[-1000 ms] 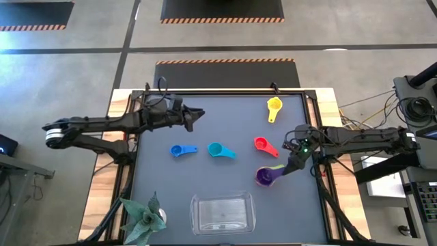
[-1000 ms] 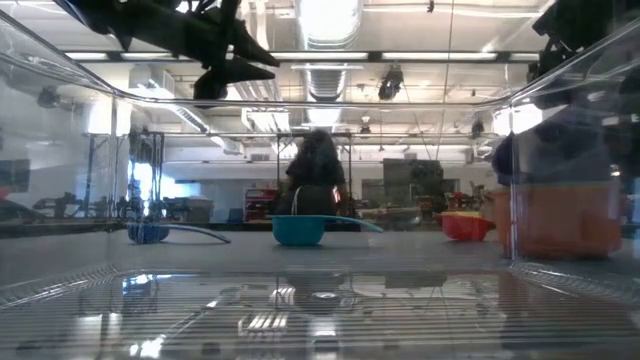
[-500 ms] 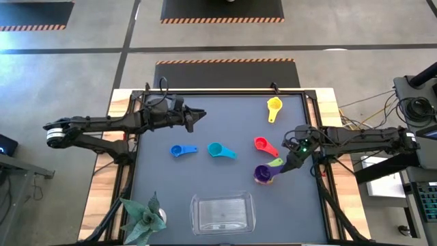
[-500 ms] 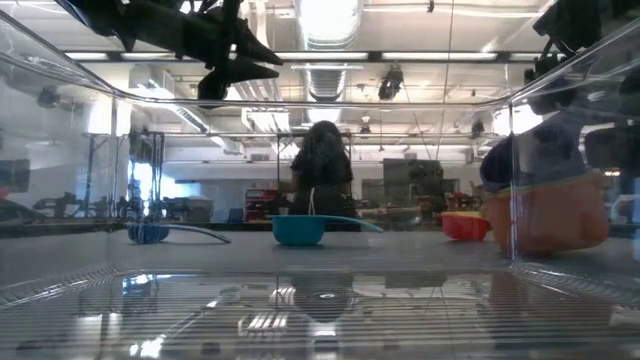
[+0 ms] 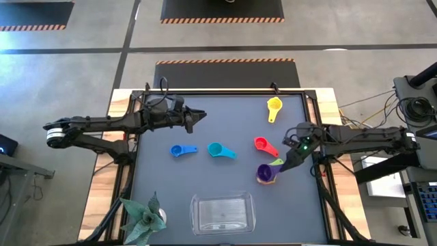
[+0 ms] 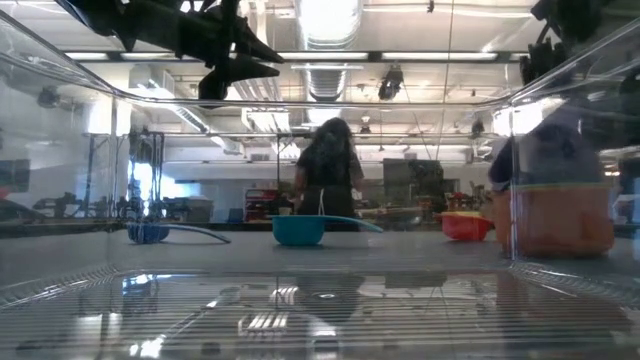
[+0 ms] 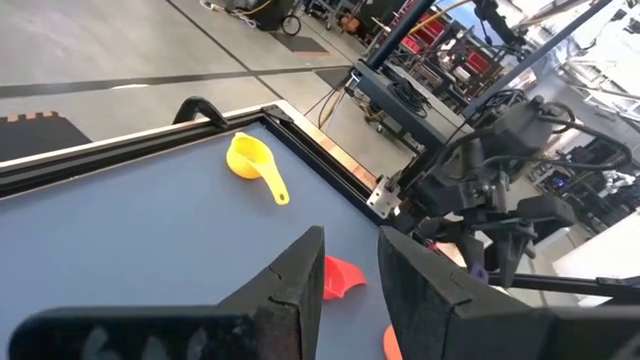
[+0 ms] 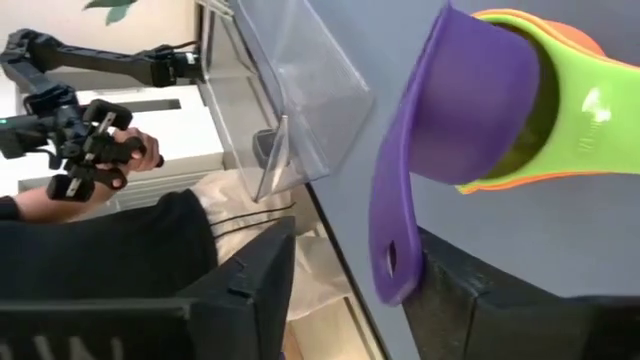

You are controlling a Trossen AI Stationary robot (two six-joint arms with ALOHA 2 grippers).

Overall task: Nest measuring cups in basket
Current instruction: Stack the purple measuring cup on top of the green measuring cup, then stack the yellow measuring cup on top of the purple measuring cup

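A purple cup (image 5: 264, 169) sits nested in a green cup (image 5: 276, 162), and that one in an orange cup (image 5: 267, 180), on the dark mat near its right edge. This stack also shows in the low view, with purple (image 6: 552, 150) over orange (image 6: 553, 218). My right gripper (image 5: 287, 162) (image 8: 355, 238) is open just right of it, fingers on either side of the purple handle. Yellow (image 5: 274, 106), red (image 5: 263, 144), teal (image 5: 218, 149) and blue (image 5: 179, 150) cups lie singly on the mat. The clear basket (image 5: 222, 213) stands at the near edge. My left gripper (image 5: 196, 115) (image 7: 350, 242) hangs open over the far left of the mat. My right gripper stands open around the free end of the purple cup's handle (image 8: 392, 262), coming in low from the table's right. The handle lies close beside one finger (image 8: 455, 295); I cannot tell whether it touches. The cup rests in the green one (image 8: 580, 110).
A toy plant (image 5: 142, 220) stands at the mat's near left corner. A black frame (image 5: 311, 137) borders the mat close behind my right gripper. Bare mat lies between the stack and the basket. A person (image 6: 325, 172) stands in the room beyond; a sleeved arm (image 8: 100, 240) shows off the table.
My right gripper has drawn slightly toward the far edge. The stack of purple, green and orange cups tipped half a second ago and now stands level again, shifted a little toward the far edge. My left arm has kept still.
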